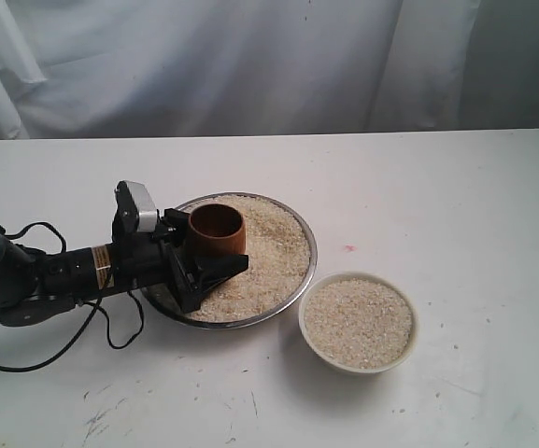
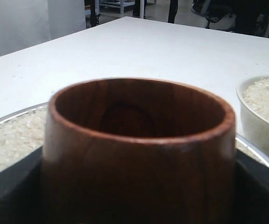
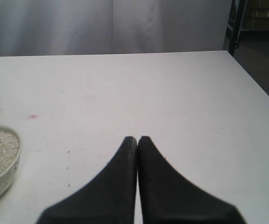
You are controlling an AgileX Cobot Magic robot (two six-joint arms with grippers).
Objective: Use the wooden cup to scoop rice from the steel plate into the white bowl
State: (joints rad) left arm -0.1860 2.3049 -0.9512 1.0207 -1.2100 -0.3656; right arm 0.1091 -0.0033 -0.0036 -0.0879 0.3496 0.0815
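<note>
A wooden cup (image 1: pixel 218 231) stands upright, left of centre in the exterior view, on the rice (image 1: pixel 269 243) heaped in a steel plate (image 1: pixel 311 252). The left gripper (image 1: pixel 215 243) reaches in from the left edge of the frame, lying low over the plate's near rim with one black jaw on each side of the cup. In the left wrist view the black fingers (image 2: pixel 8 186) flank the cup's walls, its dark inside empty, though whether they press on the wood or merely stand beside it cannot be told. A white bowl (image 1: pixel 358 369), filled nearly to its rim with rice, sits just beside the plate at lower right of centre on the white table (image 1: pixel 456 205). The right gripper (image 3: pixel 137 140), seen only by its own wrist camera, hangs over bare table with its fingertips pressed together, holding nothing. A pale curtain (image 1: pixel 250 65) fills the top of the frame.
</note>
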